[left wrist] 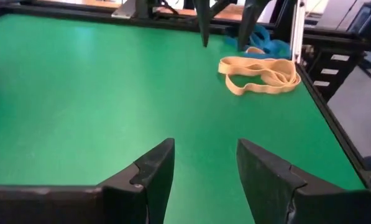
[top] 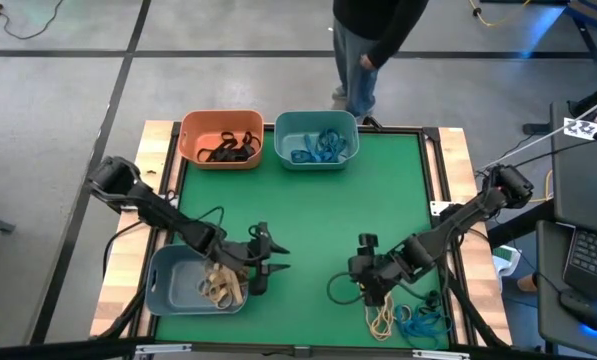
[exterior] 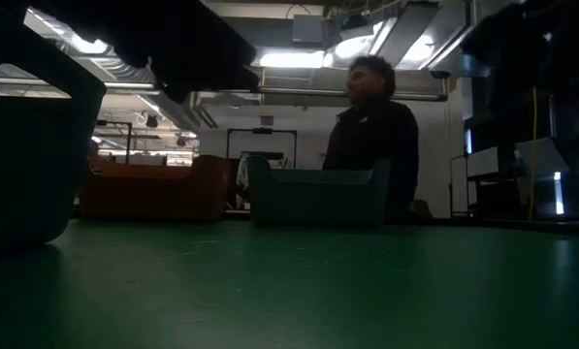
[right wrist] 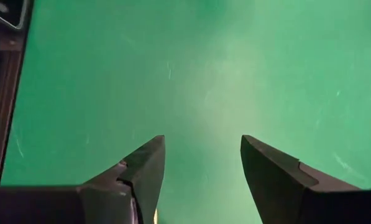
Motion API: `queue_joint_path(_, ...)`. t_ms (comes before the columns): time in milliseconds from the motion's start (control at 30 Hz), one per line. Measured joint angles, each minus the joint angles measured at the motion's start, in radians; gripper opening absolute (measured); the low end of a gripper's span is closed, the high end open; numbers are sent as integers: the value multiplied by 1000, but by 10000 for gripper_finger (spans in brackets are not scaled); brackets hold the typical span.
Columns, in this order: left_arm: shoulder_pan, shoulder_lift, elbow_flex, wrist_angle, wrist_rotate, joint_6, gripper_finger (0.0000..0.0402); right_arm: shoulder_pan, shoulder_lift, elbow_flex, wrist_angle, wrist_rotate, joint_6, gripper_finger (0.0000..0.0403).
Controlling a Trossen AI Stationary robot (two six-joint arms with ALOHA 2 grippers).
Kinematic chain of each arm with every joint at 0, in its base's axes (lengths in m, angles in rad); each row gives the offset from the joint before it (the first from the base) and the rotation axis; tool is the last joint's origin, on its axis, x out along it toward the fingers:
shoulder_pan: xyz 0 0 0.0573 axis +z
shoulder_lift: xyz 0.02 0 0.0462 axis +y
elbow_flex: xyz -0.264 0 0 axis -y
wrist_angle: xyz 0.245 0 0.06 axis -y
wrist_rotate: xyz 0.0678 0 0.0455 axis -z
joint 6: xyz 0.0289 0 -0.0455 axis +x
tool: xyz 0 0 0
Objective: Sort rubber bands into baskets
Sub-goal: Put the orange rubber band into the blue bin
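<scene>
Right gripper poised beside last loose rubber bands

Lower right of the high view: tan rubber bands (top: 381, 320) and blue bands (top: 425, 322) lie just below the right gripper (top: 370, 285), empty, fingers apart; left gripper (top: 266, 262), likewise parted and empty, farther off beside the grey-blue basket (top: 163, 290)

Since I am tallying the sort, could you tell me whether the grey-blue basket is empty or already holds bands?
Not empty: the grey-blue basket holds several tan rubber bands, lying at its end nearest the left gripper.

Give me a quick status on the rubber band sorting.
Left gripper open, empty, beside grey-blue basket. Right gripper open, empty, above unsorted tan bands. Nothing in the way.
</scene>
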Motion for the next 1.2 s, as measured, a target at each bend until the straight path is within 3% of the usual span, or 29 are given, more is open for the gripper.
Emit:
queue_joint_path(200,-4,40,10,-1,0,-43,170,15,0,-13,-2,-43,58,209)
queue_joint_path(600,-6,44,10,3,0,-50,170,174,0,-13,-64,-52,226,209)
queue_joint_path(867,-5,44,10,2,-1,-49,170,256,0,-13,-126,-126,372,209)
queue_joint_path(1200,-5,44,10,1,-5,-50,170,305,74,-13,-184,6,384,209)
